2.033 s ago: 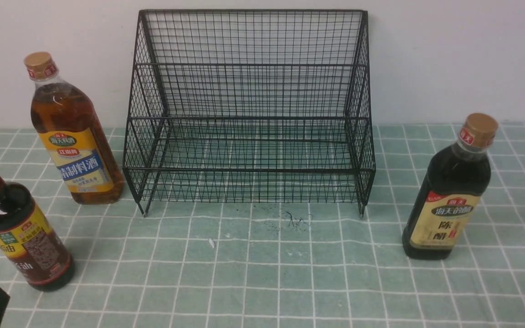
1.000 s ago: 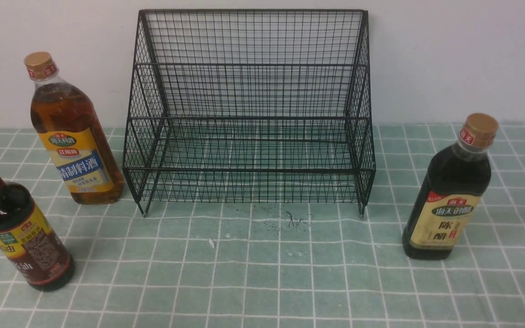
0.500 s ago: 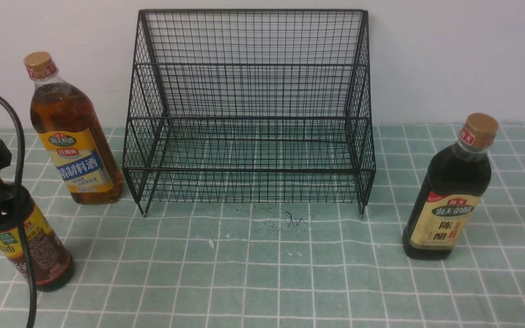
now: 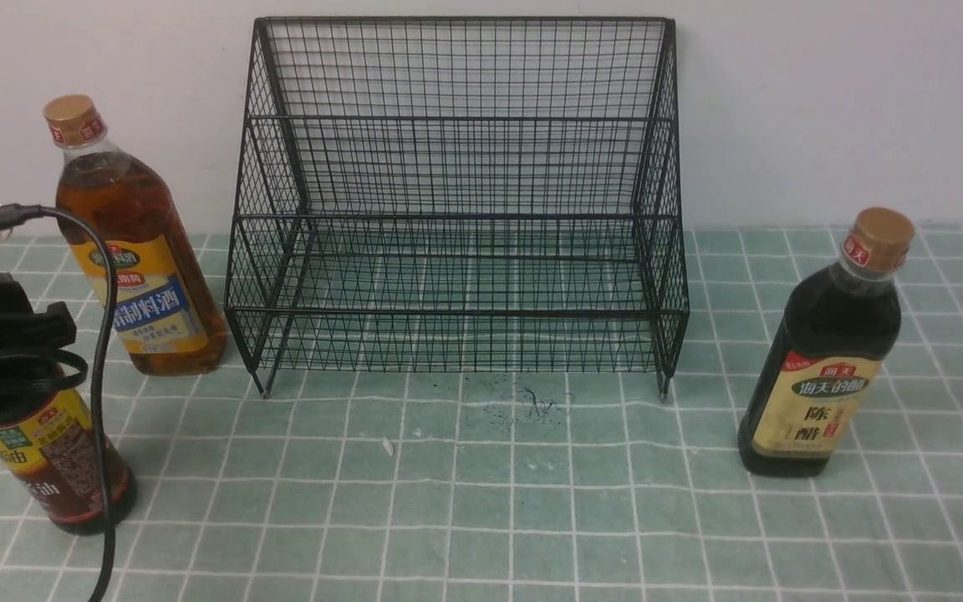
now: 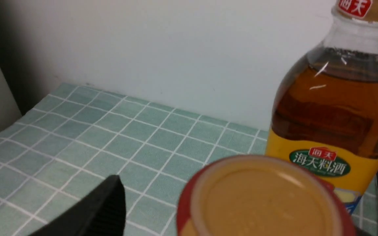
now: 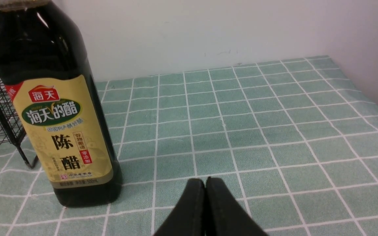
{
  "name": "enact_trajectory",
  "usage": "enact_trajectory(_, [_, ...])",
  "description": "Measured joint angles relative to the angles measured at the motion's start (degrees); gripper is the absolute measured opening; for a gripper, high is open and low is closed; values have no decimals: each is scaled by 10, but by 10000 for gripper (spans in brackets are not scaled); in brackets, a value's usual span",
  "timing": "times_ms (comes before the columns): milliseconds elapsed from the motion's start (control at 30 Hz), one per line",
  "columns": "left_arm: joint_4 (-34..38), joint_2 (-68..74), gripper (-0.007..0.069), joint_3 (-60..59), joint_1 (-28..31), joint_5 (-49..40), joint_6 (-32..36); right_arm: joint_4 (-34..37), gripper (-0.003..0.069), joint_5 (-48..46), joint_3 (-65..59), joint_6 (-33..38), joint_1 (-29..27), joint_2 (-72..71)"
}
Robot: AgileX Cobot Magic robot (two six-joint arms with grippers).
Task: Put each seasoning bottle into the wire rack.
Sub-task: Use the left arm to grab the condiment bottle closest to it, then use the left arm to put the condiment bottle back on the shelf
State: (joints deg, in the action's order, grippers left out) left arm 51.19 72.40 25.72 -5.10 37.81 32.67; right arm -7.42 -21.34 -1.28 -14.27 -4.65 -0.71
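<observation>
Fingers of the right gripper [image 6: 205,180] are pressed together, empty, near the dark tan-capped bottle [image 4: 820,359]. The left gripper [image 4: 9,328] is spread at the cap of the red-necked bottle [image 4: 55,460]. Farther back, the amber bottle [image 4: 135,251] stands just beside the wire rack [image 4: 456,167], all three bottles on the bench [image 4: 481,518].

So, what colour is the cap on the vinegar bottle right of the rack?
The cap is tan with a red seal; the front view shows it best.
</observation>
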Motion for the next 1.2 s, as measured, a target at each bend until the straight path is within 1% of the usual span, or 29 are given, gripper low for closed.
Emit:
enact_trajectory(100, [-4,1,255,2,-1,-4,-8,0,-15,0,0,0,0,0])
enact_trajectory(200, [-9,-4,258,2,-1,-12,-6,0,-15,0,0,0,0,0])
enact_trajectory(333, [-33,-31,258,2,0,-66,9,0,-15,0,0,0,0,0])
enact_trajectory(400, [-66,-68,258,8,0,-151,12,0,-15,0,0,0,0,0])
enact_trajectory(433, [-68,-71,258,8,0,-164,12,0,-15,0,0,0,0,0])
enact_trajectory(500, [-90,-106,258,29,0,-239,12,0,-15,0,0,0,0,0])
enact_trajectory(600, [-107,-146,258,73,0,-301,11,0,-15,0,0,0,0,0])
enact_trajectory(733, [-120,-167,258,150,0,-363,1,0,-15,0,0,0,0,0])
enact_trajectory(800, [-121,-166,258,170,0,-378,-2,0,-15,0,0,0,0,0])
enact_trajectory(833, [-122,-158,258,201,0,-399,-9,0,-15,0,0,0,0,0])
enact_trajectory(900, [-122,-147,258,220,0,-407,-10,0,-15,0,0,-3,0,0])
enact_trajectory(1067, [-128,-68,258,289,-3,-422,-12,0,-15,0,0,-7,0,0])
enact_trajectory(1200, [-132,2,258,338,-26,-422,-11,0,-15,0,0,-7,0,0])
